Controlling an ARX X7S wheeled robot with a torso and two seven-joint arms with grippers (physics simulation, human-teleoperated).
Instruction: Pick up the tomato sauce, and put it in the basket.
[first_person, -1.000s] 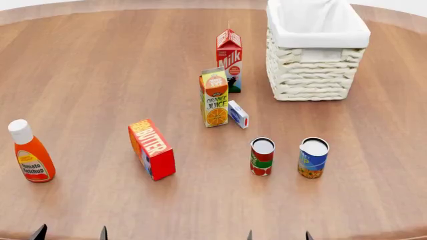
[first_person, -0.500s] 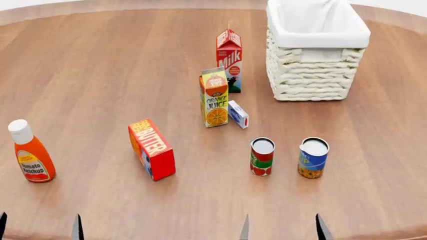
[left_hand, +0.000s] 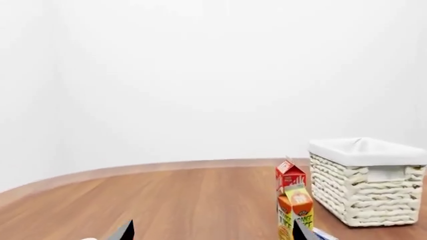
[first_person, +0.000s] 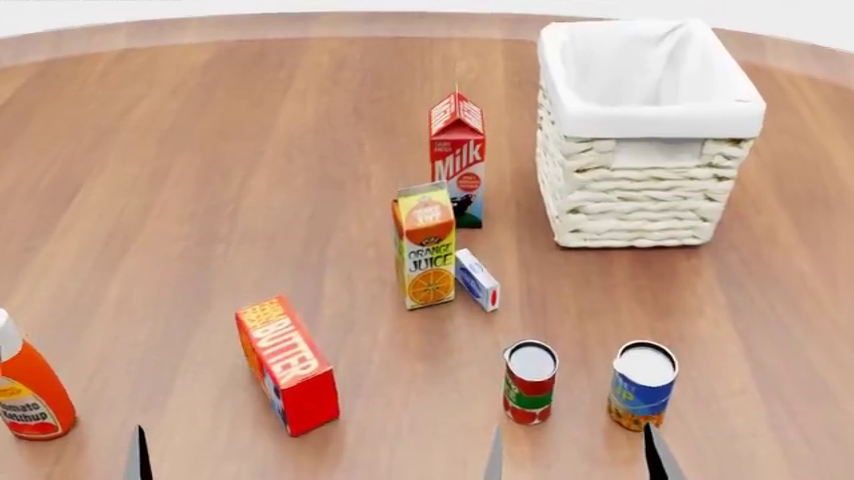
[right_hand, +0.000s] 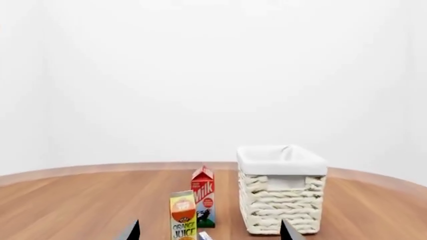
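The tomato sauce can (first_person: 530, 382), red and green with a silver lid, stands upright near the table's front. It does not show in either wrist view. The cream woven basket (first_person: 650, 190) with a white liner stands at the back right, also in the left wrist view (left_hand: 370, 190) and the right wrist view (right_hand: 280, 205). My right gripper (first_person: 573, 460) is open and empty, its fingertips just in front of the can, apart from it; it also shows in its wrist view (right_hand: 211, 234). My left gripper (left_hand: 212, 234) is open and empty; the head view shows only one of its fingertips (first_person: 138, 455).
A blue soup can (first_person: 642, 385) stands right of the tomato sauce. An orange juice carton (first_person: 427, 245), a milk carton (first_person: 458, 157) and a small white-blue box (first_person: 477, 280) stand mid-table. A red butter box (first_person: 286, 364) and a ketchup bottle (first_person: 27, 385) are at the left.
Both grippers' jaws have spread wider and their tips reach higher into the head view. The head view has shifted, so all the objects sit lower in the frame. No object has moved on the table.
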